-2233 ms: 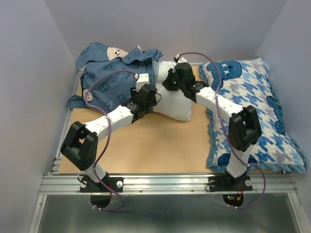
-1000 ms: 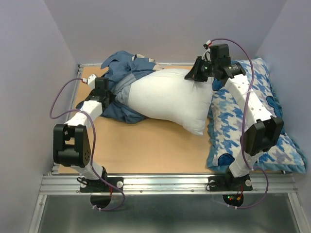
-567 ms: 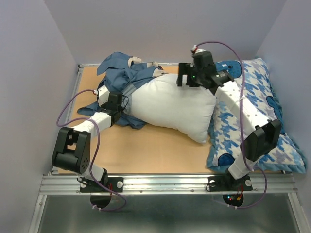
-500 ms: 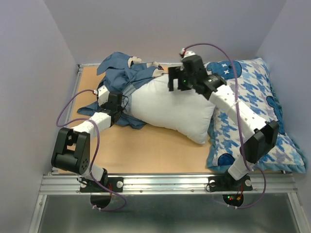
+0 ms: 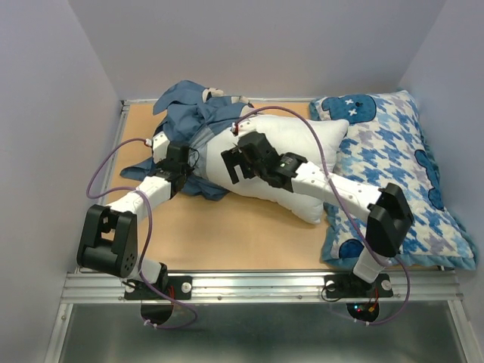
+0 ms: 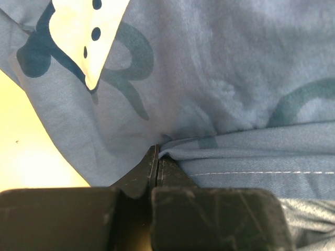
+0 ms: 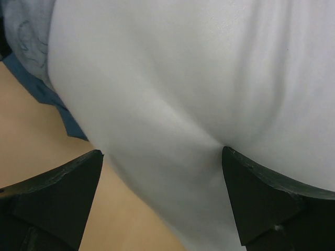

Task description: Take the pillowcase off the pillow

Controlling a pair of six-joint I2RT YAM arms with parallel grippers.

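Lying across the middle of the top view, the pillow (image 5: pixel 306 147) rests on the table (image 5: pixel 227 227), its left end tucked inside the pillowcase (image 5: pixel 193 121), which is bunched toward the upper left of the frame. The left gripper (image 5: pixel 184 156) sits at the lower edge of that blue fabric, left of centre. The right gripper (image 5: pixel 236 162) hangs over the bare white part of the pillow near the middle, its fingers spread wide. A houndstooth pillow (image 5: pixel 393 174) fills the right side, its edge just beside the white one.

From the left wrist camera, the two black fingers (image 6: pixel 141 180) at the bottom centre are pressed together, pinching a fold of the pillowcase (image 6: pixel 220 73). Blue cloth covers most of the frame, with a white printed face (image 6: pixel 84 31) at the upper left and a patch of table (image 6: pixel 26 151) at the lower left.

From the right wrist camera, the fingers (image 7: pixel 52 193) stand far apart in the two lower corners, holding nothing. The pillow (image 7: pixel 183 78) bulges down between them and fills most of the frame. A strip of pillowcase (image 7: pixel 52 102) shows at the left edge, above bare table (image 7: pixel 31 141).
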